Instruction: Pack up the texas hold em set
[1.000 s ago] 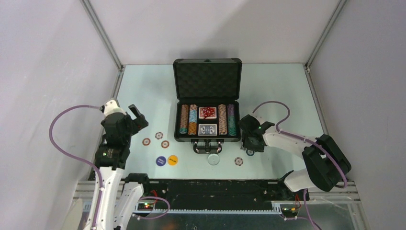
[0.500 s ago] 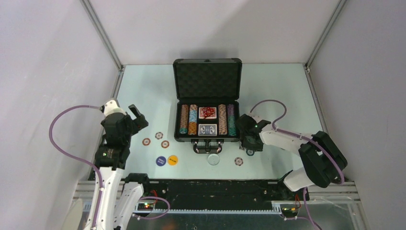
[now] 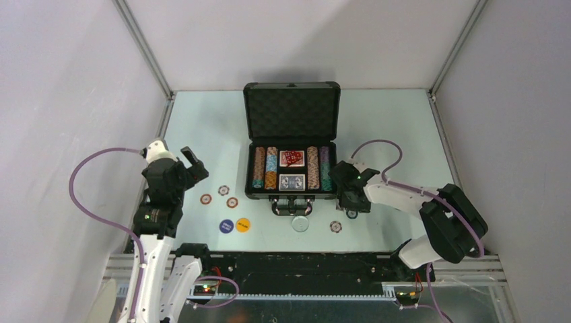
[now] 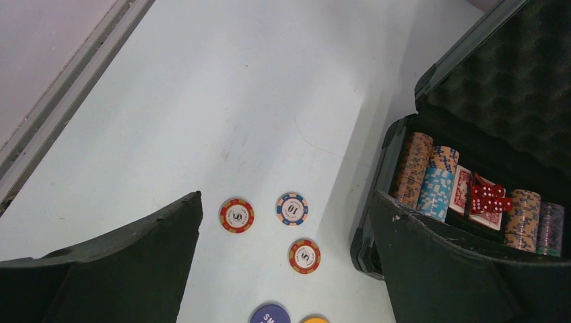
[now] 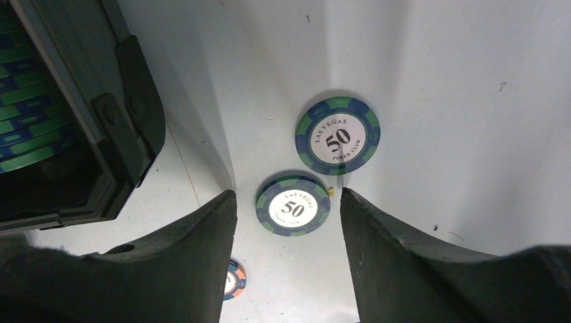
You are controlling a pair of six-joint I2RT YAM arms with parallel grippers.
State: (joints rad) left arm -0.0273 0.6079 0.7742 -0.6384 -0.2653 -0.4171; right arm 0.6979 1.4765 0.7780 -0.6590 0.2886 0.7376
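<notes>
My right gripper's fingers spread wider. They straddle a 50 chip (image 5: 292, 205) at the case's 4 o'clock, not touching it; grab is next. Left gripper (image 4: 286, 202) unchanged, fingers wide apart, holding nothing.

Green chip (image 5: 337, 135) reads "LAS VEGAS 50 POKER CLUB"; blue chip (image 4: 291, 209) "10".

On my overhead feed both arms are white shells with black joint blocks: the left arm (image 3: 161, 195) at lower left, the right arm (image 3: 398, 194) at right. A purple cable (image 3: 71, 180) loops off each, and a green light (image 3: 359, 177) glows. The fingers (image 4: 121, 269) are matte black wedges.
</notes>
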